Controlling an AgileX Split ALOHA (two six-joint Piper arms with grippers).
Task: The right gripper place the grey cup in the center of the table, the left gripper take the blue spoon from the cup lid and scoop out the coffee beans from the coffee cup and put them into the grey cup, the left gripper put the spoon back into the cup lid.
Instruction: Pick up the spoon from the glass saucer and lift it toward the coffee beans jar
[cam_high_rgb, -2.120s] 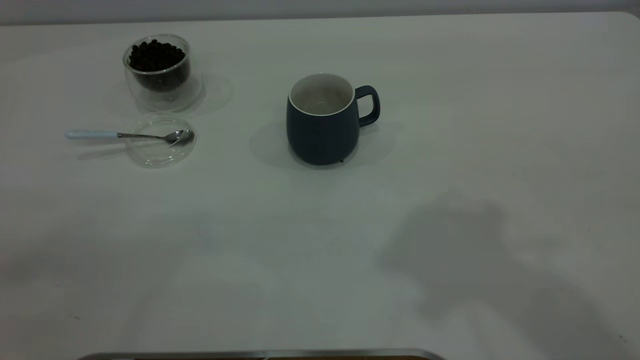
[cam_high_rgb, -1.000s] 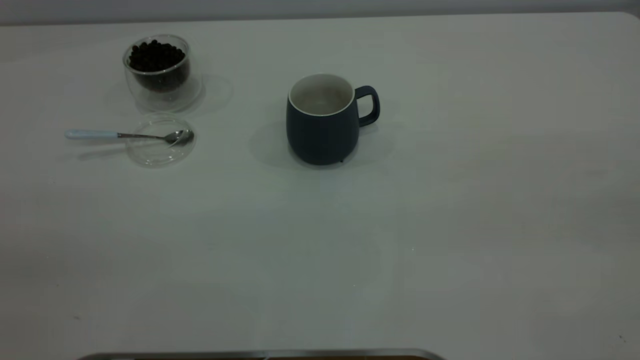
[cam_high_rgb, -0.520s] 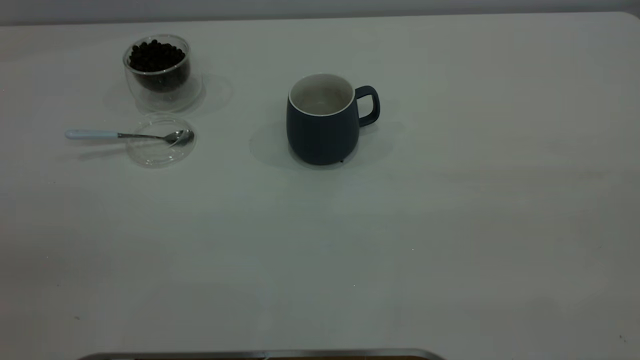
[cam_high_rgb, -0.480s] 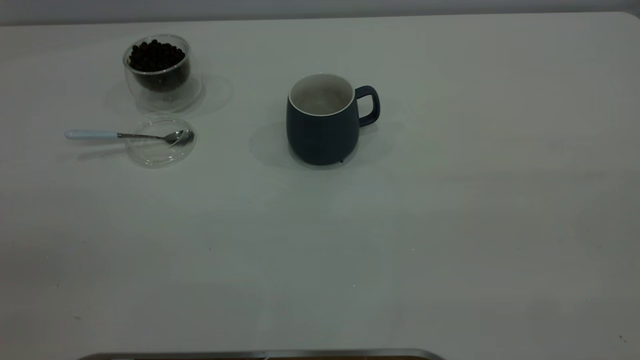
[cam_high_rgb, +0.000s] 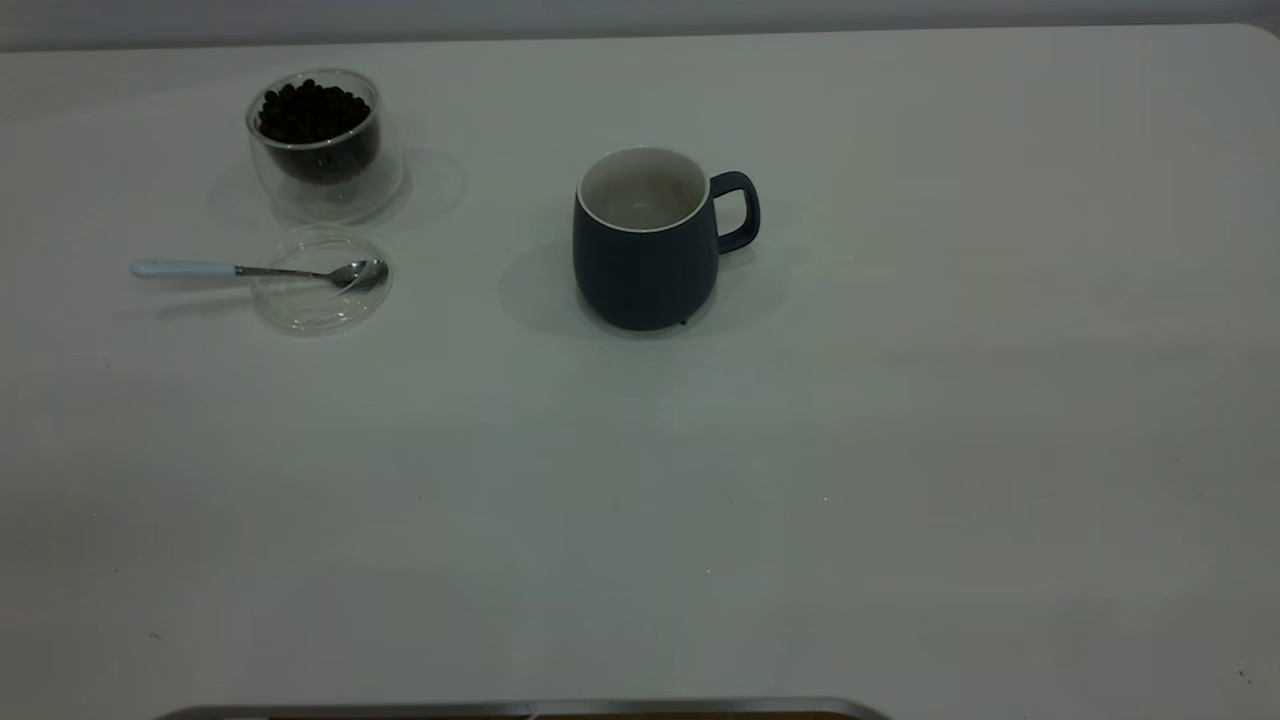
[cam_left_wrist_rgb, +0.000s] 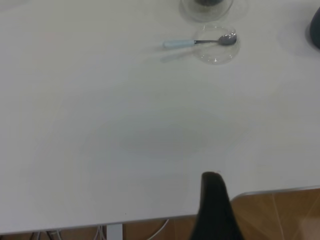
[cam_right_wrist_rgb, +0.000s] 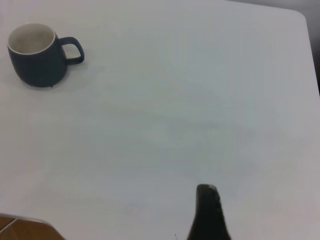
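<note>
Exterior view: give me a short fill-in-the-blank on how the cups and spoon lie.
The coffee beans sit in the ___ coffee cup.
The blue spoon rests its bowl on the cup ___.
The grey cup stands upright, its handle pointing toward the view's ___.

Missing words: glass; lid; right

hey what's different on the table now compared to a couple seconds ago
A large shadow that lay on the near right of the table is gone. No object moved: the grey cup, coffee cup, cup lid and blue spoon are unchanged.
</note>
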